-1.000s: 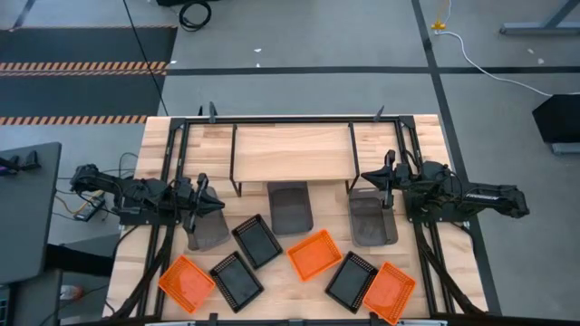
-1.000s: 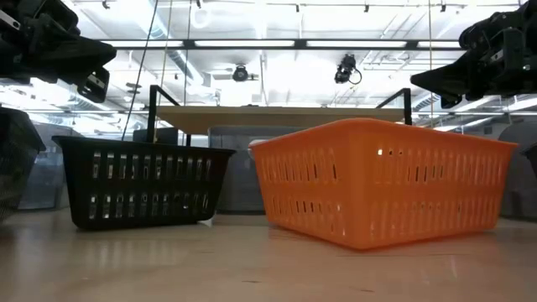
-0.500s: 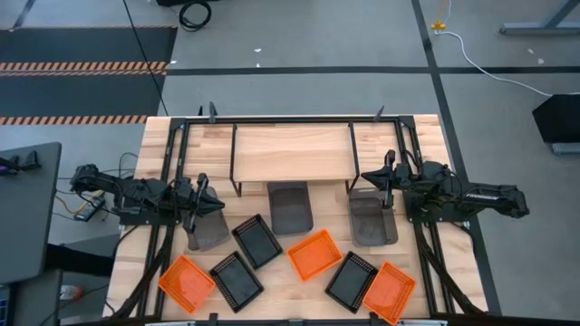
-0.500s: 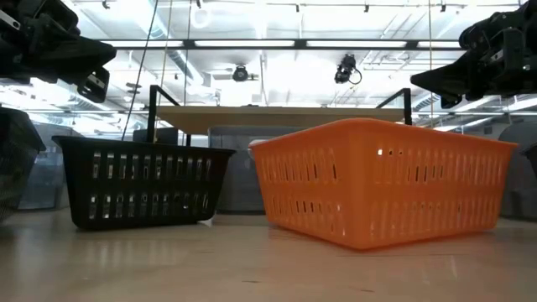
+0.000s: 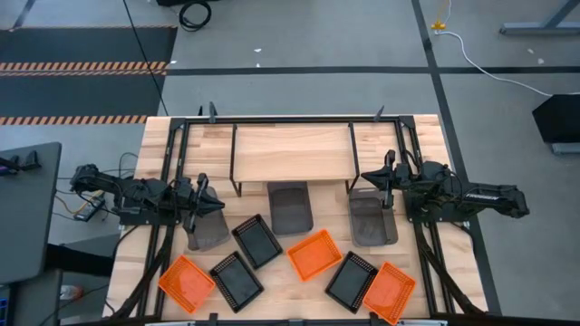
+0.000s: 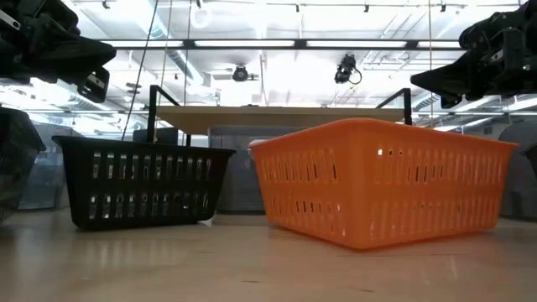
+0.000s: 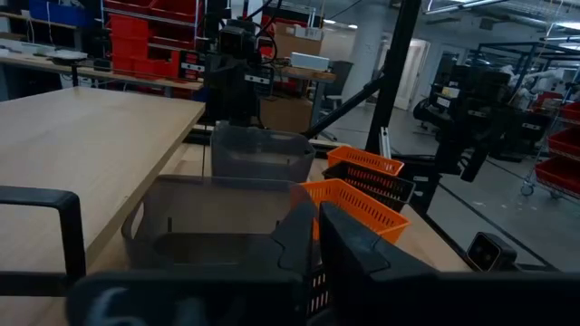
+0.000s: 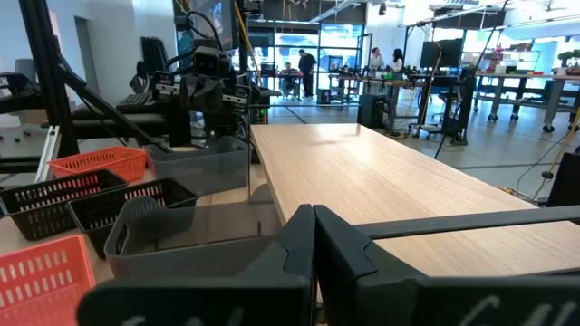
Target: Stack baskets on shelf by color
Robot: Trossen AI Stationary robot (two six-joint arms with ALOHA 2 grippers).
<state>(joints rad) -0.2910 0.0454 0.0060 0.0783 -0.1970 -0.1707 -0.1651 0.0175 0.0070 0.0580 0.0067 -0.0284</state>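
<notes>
shelf (image 5: 292, 152): covers far end of middle grey basket (image 5: 289, 207)
right grey basket (image 5: 372, 220): far rim hidden under right gripper (image 5: 388, 180)
left grey basket (image 5: 209, 228): partly under left gripper (image 5: 201, 201)
orange baskets at near table edge (image 5: 389, 292): corners just inside frame
low view: black basket (image 6: 141, 183) and orange basket (image 6: 382, 179) block part of what is behind

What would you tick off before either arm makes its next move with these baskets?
1. Shelf top free of baskets: ok.
2. All nine baskets on the table, none stacked: ok.
3. Left pincer over the left grey basket, fingers together: ok.
4. Right pincer over the right grey basket, shut: ok.
5. Neither pincer holding a basket: ok.
6. Middle grey basket partly under the shelf, awkward to reach: not ok.
</notes>
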